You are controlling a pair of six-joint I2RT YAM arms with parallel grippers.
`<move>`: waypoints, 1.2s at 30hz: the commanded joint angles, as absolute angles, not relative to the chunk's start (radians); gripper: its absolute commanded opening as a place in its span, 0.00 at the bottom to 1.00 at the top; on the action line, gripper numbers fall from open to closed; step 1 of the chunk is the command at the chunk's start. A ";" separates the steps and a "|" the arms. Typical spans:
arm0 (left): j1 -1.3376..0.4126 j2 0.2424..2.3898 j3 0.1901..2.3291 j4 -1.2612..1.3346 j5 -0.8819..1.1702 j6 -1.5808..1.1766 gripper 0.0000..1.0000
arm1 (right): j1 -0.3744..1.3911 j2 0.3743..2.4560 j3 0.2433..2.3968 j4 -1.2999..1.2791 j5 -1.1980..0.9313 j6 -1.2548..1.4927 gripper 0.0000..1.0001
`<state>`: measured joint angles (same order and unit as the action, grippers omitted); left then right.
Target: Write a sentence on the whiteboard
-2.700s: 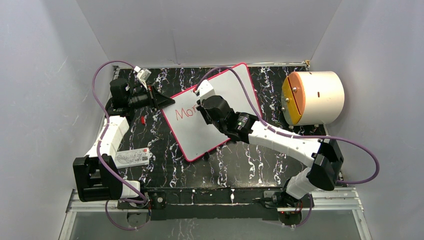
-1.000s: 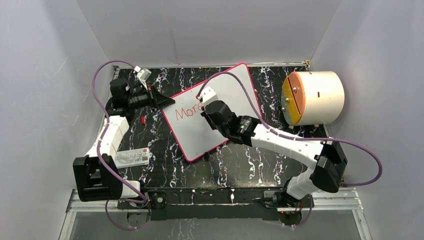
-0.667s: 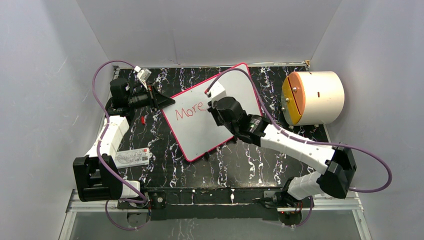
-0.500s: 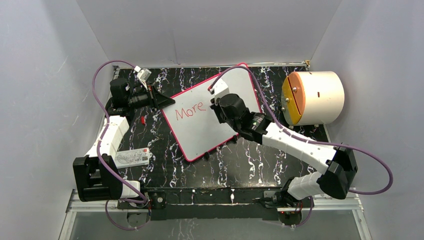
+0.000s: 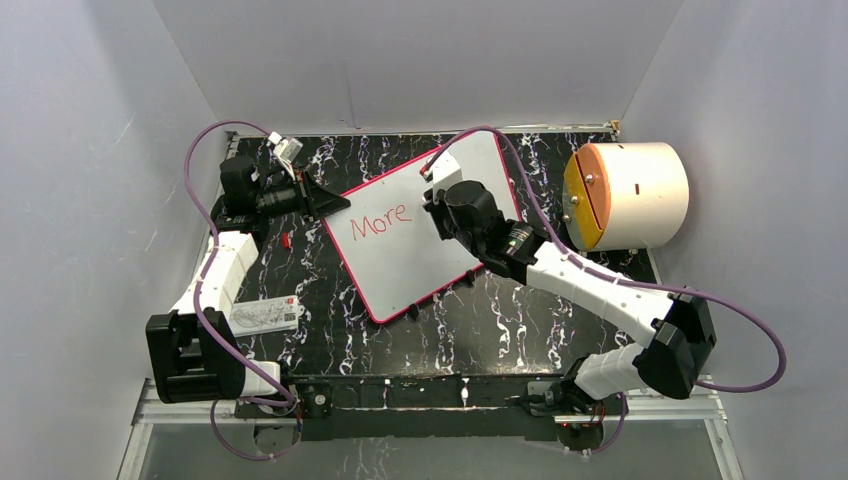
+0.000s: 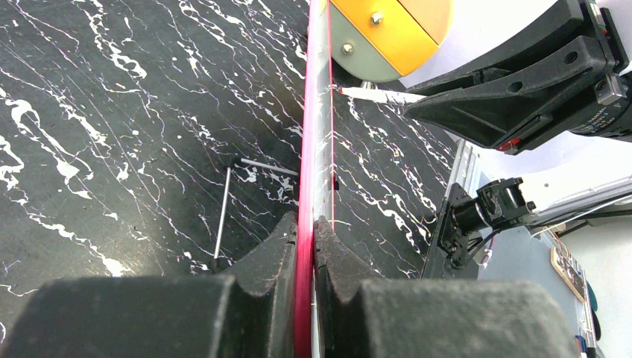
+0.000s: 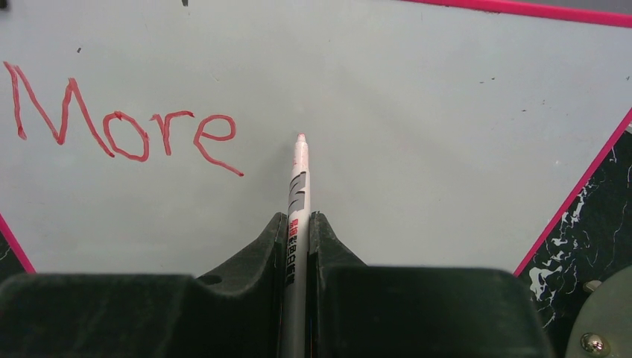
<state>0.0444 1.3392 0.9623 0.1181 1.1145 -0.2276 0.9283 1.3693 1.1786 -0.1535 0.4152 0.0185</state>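
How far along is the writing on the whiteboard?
Done: one red word, "More", is on the whiteboard. In hand: the right jaws pinch the marker, tip just past that word; the left jaws clamp the board's rim. Left: the rest of the sentence; no other writing shows.

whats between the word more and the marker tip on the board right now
Nothing. In the right wrist view, only a short bare strip of whiteboard separates the red word "More" from the tip of the marker.
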 commanded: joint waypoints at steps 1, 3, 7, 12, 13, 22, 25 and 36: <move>0.015 1.376 0.938 0.005 1.088 -0.172 0.00 | 0.922 1.370 1.205 -0.087 0.416 -0.026 0.00; 0.014 1.376 0.937 0.006 1.087 -0.172 0.00 | 0.917 1.377 1.211 -0.085 0.419 -0.029 0.00; 0.014 1.378 0.936 0.005 1.089 -0.172 0.00 | 0.910 1.383 1.223 -0.091 0.428 -0.030 0.00; 0.014 1.378 0.937 0.006 1.089 -0.170 0.00 | 0.902 1.390 1.234 -0.083 0.436 -0.033 0.00; 0.014 1.378 0.937 0.005 1.088 -0.170 0.00 | 0.902 1.390 1.236 -0.082 0.435 -0.034 0.00; 0.014 1.381 0.939 -0.022 1.087 -0.169 0.00 | 0.896 1.401 1.256 -0.064 0.449 -0.044 0.00; 0.014 1.380 0.939 -0.022 1.086 -0.167 0.00 | 0.895 1.413 1.266 -0.063 0.461 -0.048 0.00; 0.014 1.383 0.940 -0.024 1.088 -0.166 0.00 | 0.891 1.452 1.291 -0.069 0.478 -0.053 0.00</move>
